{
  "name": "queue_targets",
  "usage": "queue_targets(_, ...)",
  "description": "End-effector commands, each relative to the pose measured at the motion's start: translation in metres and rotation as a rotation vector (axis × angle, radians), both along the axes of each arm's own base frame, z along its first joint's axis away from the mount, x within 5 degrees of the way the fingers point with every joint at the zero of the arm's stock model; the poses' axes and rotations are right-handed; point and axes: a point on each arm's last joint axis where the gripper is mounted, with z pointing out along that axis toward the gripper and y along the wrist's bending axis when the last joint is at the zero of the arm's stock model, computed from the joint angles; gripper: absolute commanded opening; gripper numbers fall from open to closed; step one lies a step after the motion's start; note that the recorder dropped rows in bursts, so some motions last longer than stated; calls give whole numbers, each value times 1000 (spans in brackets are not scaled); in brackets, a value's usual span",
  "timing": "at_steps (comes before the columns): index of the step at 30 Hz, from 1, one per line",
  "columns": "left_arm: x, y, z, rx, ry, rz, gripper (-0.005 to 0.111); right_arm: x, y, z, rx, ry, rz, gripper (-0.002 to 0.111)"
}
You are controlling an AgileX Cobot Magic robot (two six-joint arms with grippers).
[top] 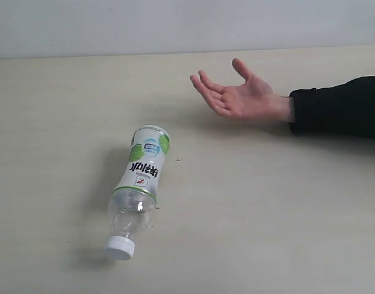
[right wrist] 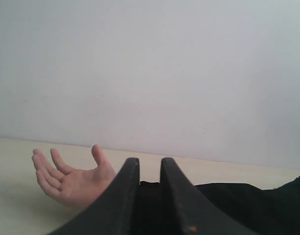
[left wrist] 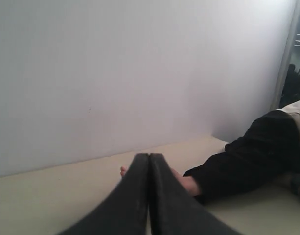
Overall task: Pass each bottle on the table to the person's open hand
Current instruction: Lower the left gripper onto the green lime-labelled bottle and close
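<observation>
One bottle (top: 138, 184) on its side, near left of the surface (top: 267, 214); open hand (top: 245, 98) far right.
Both empty: left fingers (left wrist: 135, 196) pressed together, right fingers (right wrist: 123, 196) a slit apart; open wide, grip across the label.

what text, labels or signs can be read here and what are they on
Label of the bottle, large dark characters: turned and too blurred to read.
Same label, small blue badge toward the base: too small to read.
Same label, tiny red round sign: unreadable.
On the table, the person's open hand and the wall: no text.
</observation>
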Motion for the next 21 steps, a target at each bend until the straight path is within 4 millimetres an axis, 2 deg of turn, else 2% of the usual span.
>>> queue_targets(1,21,-9,14,15,69,13,10,0,-1,0,0,-11,-10,17)
queue_targets(6,53,-23,14,130,277,27,41,0,-1,0,0,-11,-10,17)
queue_targets(9,71,-32,10,215,411,43,53,0,-1,0,0,-11,-10,17)
queue_targets(16,97,-60,-1,456,687,44,54,0,-1,0,0,-11,-10,17)
queue_targets(21,105,-80,-12,595,824,30,54,0,-1,0,0,-11,-10,17)
